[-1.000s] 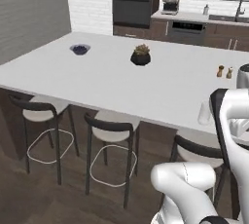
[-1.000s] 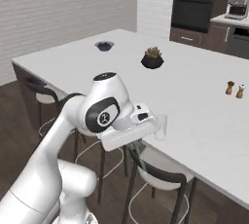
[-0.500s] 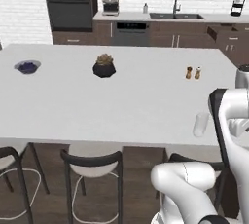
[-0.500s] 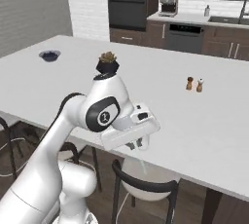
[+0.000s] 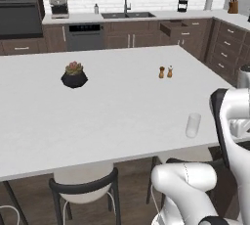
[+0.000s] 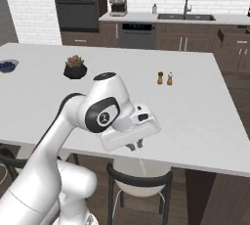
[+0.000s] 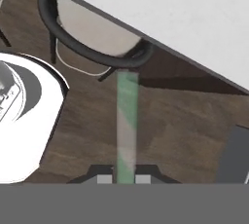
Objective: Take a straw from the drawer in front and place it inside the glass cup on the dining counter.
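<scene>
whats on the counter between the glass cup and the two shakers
Nothing: the dining counter is bare white between the glass cup and the shakers, as the left base view shows.

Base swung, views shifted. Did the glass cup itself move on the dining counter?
No. The glass cup keeps its spot near the dining counter front edge, same side of the shakers; only the camera moved.
</scene>
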Motion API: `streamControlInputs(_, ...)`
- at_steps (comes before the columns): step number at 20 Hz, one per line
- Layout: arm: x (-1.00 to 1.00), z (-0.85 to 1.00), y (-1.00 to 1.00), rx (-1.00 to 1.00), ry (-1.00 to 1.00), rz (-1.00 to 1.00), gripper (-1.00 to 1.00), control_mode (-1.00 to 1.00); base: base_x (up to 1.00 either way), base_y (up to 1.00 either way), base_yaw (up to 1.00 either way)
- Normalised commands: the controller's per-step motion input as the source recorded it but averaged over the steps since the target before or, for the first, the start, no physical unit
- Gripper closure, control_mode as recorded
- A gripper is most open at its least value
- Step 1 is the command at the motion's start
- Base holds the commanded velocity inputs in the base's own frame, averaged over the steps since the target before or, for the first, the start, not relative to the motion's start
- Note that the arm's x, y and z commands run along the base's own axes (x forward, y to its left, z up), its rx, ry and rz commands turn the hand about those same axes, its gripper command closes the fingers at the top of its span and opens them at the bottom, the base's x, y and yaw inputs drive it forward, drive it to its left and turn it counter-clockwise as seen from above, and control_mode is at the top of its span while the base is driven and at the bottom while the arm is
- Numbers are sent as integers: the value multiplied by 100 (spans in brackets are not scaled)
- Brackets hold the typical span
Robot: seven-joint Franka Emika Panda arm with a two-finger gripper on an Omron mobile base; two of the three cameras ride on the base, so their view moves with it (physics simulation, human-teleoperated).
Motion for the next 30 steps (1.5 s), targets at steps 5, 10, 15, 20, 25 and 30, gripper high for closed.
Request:
streamControlInputs(5, 18, 56, 2, 0, -11, -12, 100, -100, 0, 0, 0)
streamControlInputs(10, 2, 98, 0, 1, -22, 0, 100, -100, 0, 0, 0)
streamControlInputs(15, 12, 63, 1, 8, -14, -1, 100, -100, 0, 0, 0)
streamControlInputs(20, 7, 3, 7, 18, -25, 0, 100, -100, 0, 0, 0)
streamControlInputs(25, 31, 19, 24, 17, -23, 2, 100, -100, 0, 0, 0)
streamControlInputs(30, 23, 9, 22, 17, -20, 0, 100, -100, 0, 0, 0)
